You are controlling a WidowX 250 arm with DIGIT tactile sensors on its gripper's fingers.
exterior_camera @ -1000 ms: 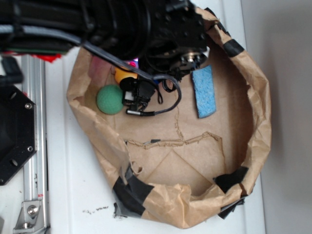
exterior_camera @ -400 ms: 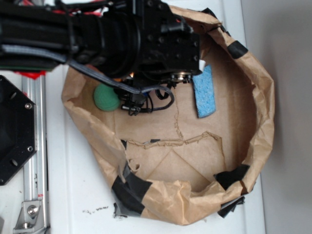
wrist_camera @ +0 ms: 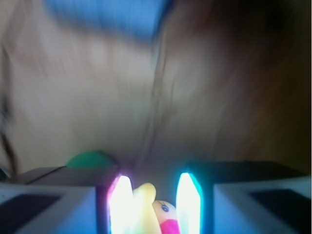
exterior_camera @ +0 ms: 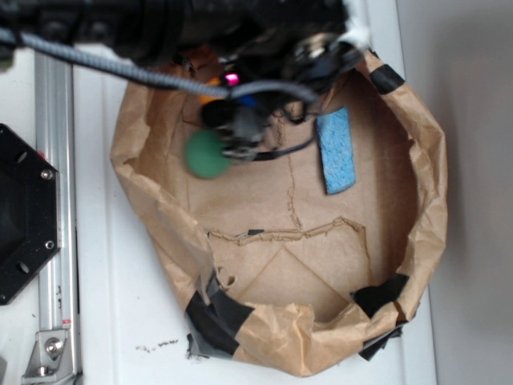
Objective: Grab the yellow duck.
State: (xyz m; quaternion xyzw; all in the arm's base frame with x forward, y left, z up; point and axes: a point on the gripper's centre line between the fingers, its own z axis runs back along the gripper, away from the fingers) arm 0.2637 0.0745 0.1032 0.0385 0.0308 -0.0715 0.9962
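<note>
Up at the far rim of the brown paper basin [exterior_camera: 433, 200] the black arm [exterior_camera: 160, 20] stretches across from the left, and most of what it carries is lost under its own bulk and cabling. In the wrist view the gripper [wrist_camera: 153, 207] has its two glowing fingers [wrist_camera: 187, 202] set narrow, pressed against either side of the yellow duck [wrist_camera: 151, 212], whose pale body, small eye and pinkish-red beak show between them. From the exterior view only an orange-yellow sliver of that duck peeks out beneath the arm, close to the basin's upper-left wall. The green ball [exterior_camera: 207, 154] lies on the basin floor just below the arm's cable loop, blurred; in the wrist view its top shows as a green dome behind the left finger. The blue sponge [exterior_camera: 335, 150] lies flat on the basin floor, right of the ball and well apart from it, near the upper-right wall. Black tape [exterior_camera: 212, 317] patches the basin's near rim
</note>
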